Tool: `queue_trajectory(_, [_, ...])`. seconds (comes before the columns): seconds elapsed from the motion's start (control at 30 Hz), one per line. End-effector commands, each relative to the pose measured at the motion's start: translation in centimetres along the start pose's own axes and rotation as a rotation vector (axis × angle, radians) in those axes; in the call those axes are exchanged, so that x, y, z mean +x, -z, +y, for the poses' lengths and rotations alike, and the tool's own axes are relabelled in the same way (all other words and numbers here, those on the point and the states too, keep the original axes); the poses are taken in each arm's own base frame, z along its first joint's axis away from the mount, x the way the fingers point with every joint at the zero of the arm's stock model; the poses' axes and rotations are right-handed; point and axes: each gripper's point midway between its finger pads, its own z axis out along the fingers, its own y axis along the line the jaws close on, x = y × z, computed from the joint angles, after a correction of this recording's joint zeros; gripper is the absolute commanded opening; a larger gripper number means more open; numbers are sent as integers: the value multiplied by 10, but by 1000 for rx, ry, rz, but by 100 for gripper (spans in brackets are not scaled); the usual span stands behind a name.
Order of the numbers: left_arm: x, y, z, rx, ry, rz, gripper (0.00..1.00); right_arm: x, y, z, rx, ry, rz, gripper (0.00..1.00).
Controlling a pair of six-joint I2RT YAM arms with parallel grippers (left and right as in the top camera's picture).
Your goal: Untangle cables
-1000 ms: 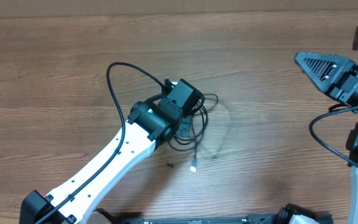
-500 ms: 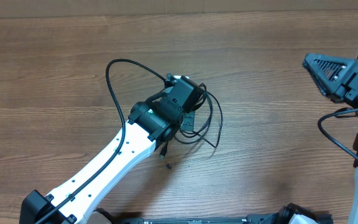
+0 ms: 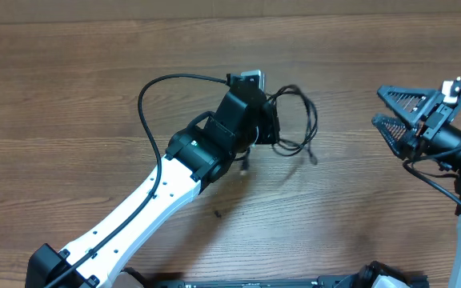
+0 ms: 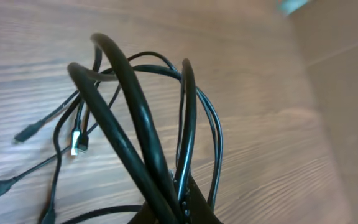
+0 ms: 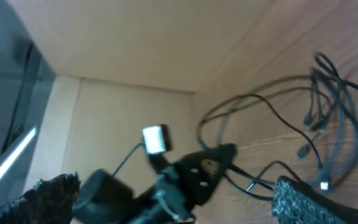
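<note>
The cables (image 3: 298,120) form a tangled bunch of thin black cords near the middle of the wooden table. My left gripper (image 3: 267,125) is shut on the bunch, and loops spread out to its right. In the left wrist view several cords (image 4: 142,124) run up from between the closed jaws, and small plugs (image 4: 76,142) hang over the wood to the left. My right gripper (image 3: 377,107) stands wide open to the right of the bunch, apart from it, nothing between its fingers (image 5: 306,199). Its wrist view shows the left gripper (image 5: 204,174) and the cables (image 5: 328,118) ahead of it.
The left arm's own thick black wiring (image 3: 146,92) arcs over the table left of the bunch. A small dark speck (image 3: 217,213) lies on the wood below. The table's far edge (image 3: 230,16) meets a tan wall.
My left gripper has carried the bunch away and to the right, with the loops now trailing on its right side. My right gripper has gone from shut to wide open and turned toward the bunch.
</note>
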Motion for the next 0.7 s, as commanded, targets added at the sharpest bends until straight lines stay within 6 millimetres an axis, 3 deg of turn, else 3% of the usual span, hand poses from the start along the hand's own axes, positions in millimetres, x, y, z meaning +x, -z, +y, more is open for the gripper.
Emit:
queue_trajectory(0.0, [-16,4,-17,74,92,-44,4,0,0,-9,70,57,-30,100])
queue_trajectory(0.2, [-26,7,-38,177,157,-68,4,10,-4,-44,248,-32,-44,100])
queue_trajectory(0.47, [-32,10,-50,238,276,-65,4,23,-6,-62,347,-101,-25,100])
queue_trajectory(0.67, [-33,12,-57,279,384,-47,4,23,-3,-72,404,-235,-70,100])
